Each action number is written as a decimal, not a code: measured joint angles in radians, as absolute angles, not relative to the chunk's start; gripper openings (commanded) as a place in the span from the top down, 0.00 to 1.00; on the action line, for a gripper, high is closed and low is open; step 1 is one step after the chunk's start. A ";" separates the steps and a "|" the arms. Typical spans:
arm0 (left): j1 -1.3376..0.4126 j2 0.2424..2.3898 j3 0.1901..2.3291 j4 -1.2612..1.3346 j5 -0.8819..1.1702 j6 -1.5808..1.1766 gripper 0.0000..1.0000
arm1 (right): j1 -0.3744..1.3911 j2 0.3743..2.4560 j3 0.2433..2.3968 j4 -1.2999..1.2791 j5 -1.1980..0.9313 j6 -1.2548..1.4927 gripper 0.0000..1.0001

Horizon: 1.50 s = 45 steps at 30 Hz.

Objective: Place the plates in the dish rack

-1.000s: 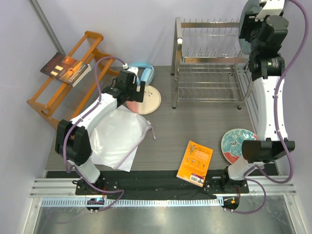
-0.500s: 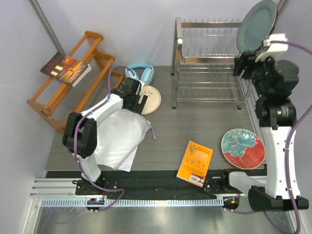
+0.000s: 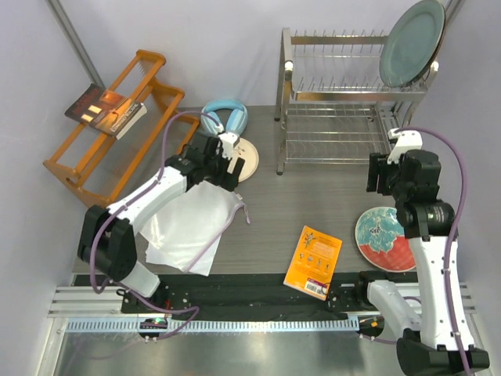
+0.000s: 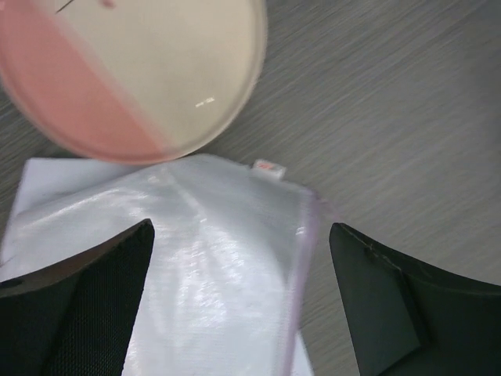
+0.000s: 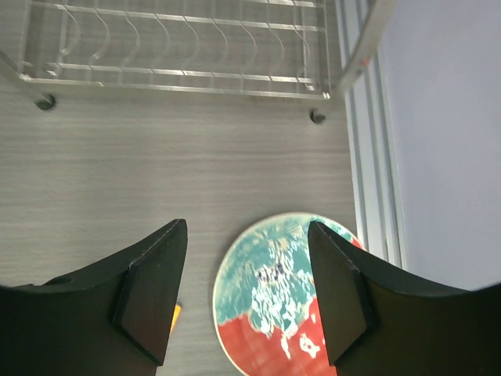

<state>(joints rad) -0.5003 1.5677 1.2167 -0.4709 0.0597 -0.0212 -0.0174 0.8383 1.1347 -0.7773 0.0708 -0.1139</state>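
The pale grey-green plate point(image 3: 412, 43) stands on edge in the upper tier of the silver dish rack point(image 3: 337, 98), at its right end. The teal-and-red plate point(image 3: 377, 235) lies flat on the table and also shows in the right wrist view point(image 5: 286, 305). My right gripper point(image 3: 383, 178) hangs above it, open and empty point(image 5: 246, 290). The pink-and-cream plate point(image 3: 247, 160) lies by the headphones and also shows in the left wrist view point(image 4: 141, 70). My left gripper point(image 3: 228, 166) is open and empty point(image 4: 243, 298) above the plastic bag's edge, just short of that plate. The dark teal plate is out of view.
A clear plastic bag point(image 3: 192, 223) lies under the left arm. Light blue headphones point(image 3: 227, 116) sit behind the pink plate. An orange book point(image 3: 313, 262) lies at the front middle. An orange wooden rack point(image 3: 117, 117) with a book stands at the left. The rack's lower tier point(image 5: 180, 47) shows ahead of the right gripper.
My right arm has let go of the grey-green plate in the rack's top tier and come down over the teal-and-red plate. My left gripper has shifted slightly by the pink plate.
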 measured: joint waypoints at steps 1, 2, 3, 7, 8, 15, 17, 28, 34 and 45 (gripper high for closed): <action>-0.512 1.542 1.185 -0.439 0.100 -0.044 0.10 | -0.017 0.816 1.116 -0.780 0.087 -0.123 0.29; -0.528 1.523 1.159 -0.410 0.133 -0.062 0.12 | -0.017 0.789 1.093 -0.786 0.101 -0.125 0.28; -0.556 1.505 1.127 -0.368 0.167 -0.088 0.14 | -0.017 0.761 1.071 -0.796 0.115 -0.126 0.28; -0.700 1.539 1.096 -0.216 0.295 -0.186 0.15 | -0.030 0.702 1.052 -0.809 0.160 -0.108 0.21; -0.736 1.567 1.102 -0.180 0.317 -0.208 0.14 | -0.036 0.696 1.058 -0.811 0.180 -0.102 0.20; -0.897 1.837 1.223 0.071 0.395 -0.353 0.14 | -0.070 0.770 1.228 -0.858 0.330 -0.054 0.17; -0.929 1.929 1.300 0.138 0.405 -0.415 0.17 | -0.089 0.800 1.285 -0.858 0.350 -0.040 0.18; -1.089 2.266 1.606 0.375 0.355 -0.618 0.21 | -0.140 0.831 1.351 -0.888 0.333 0.005 0.18; -1.108 2.354 1.679 0.397 0.314 -0.673 0.22 | -0.160 0.828 1.354 -0.911 0.287 0.018 0.19; -1.083 2.524 1.817 0.399 0.358 -0.808 0.45 | -0.166 0.803 1.351 -0.914 0.224 0.033 0.20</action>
